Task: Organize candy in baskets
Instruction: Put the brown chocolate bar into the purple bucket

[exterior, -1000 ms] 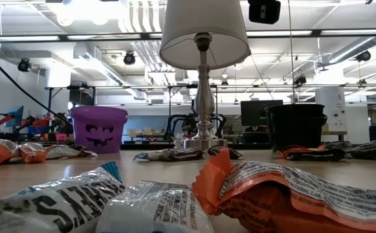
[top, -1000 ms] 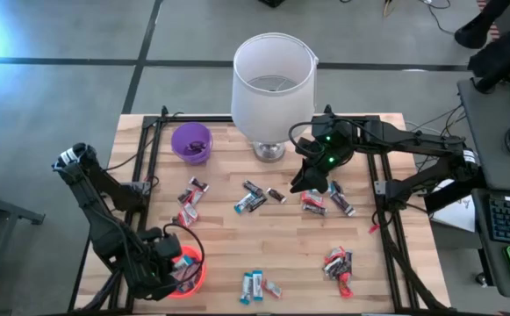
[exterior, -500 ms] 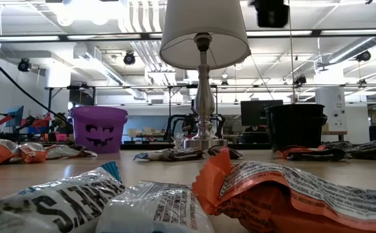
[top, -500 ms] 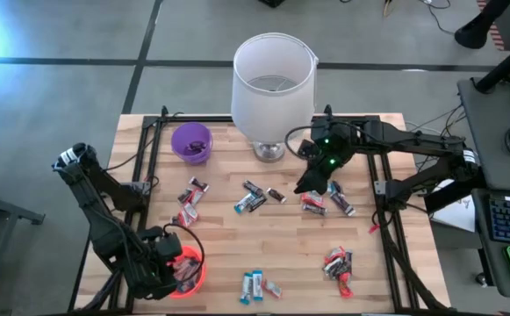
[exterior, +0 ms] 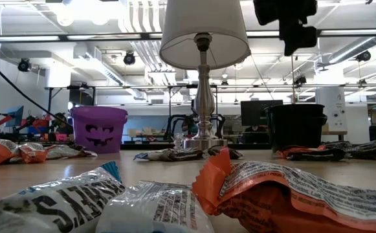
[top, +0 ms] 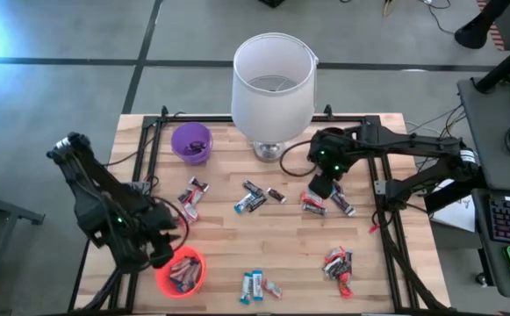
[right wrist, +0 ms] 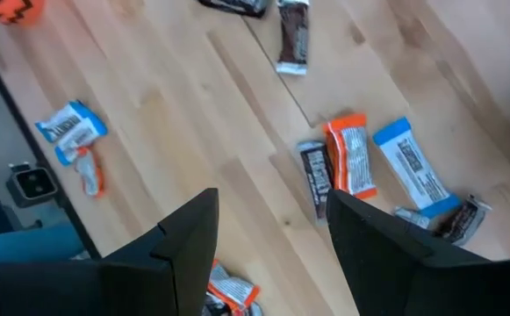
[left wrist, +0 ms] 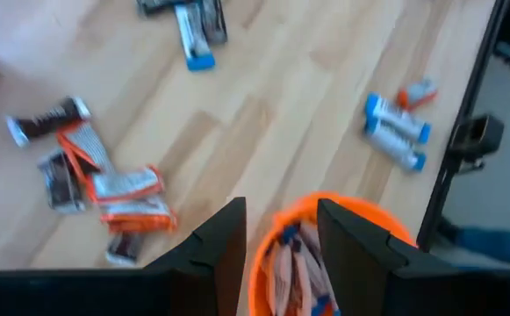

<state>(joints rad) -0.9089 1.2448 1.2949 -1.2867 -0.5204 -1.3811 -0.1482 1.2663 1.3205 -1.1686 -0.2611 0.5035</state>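
The orange-red basket [top: 182, 272] stands near the front left and holds several candy bars [left wrist: 294, 263]. My left gripper [left wrist: 281, 215] hovers open just above and on the far side of this basket [left wrist: 386, 230], with nothing between its fingers. Loose candy lies in clusters on the table [top: 191, 197] [top: 253, 198]. My right gripper [right wrist: 272, 206] hangs open above the cluster at the right [top: 325, 204], tipped downward, clear of the candy [right wrist: 351, 162]. The purple basket [top: 190, 142] stands at the far left and the black basket [exterior: 296, 126] shows in the low view.
A tall lamp with a white shade [top: 272, 83] stands at the far middle, its metal base [exterior: 204, 141] on the table. More candy lies near the front edge [top: 256, 285] and front right [top: 338, 263]. Black frame rails [top: 154, 167] run along the table's left and right sides.
My left gripper has risen and drawn back from over the orange-red basket toward the far edge, so the basket's inside now shows in full. My right gripper has come down toward the candy at the right and tipped more steeply downward.
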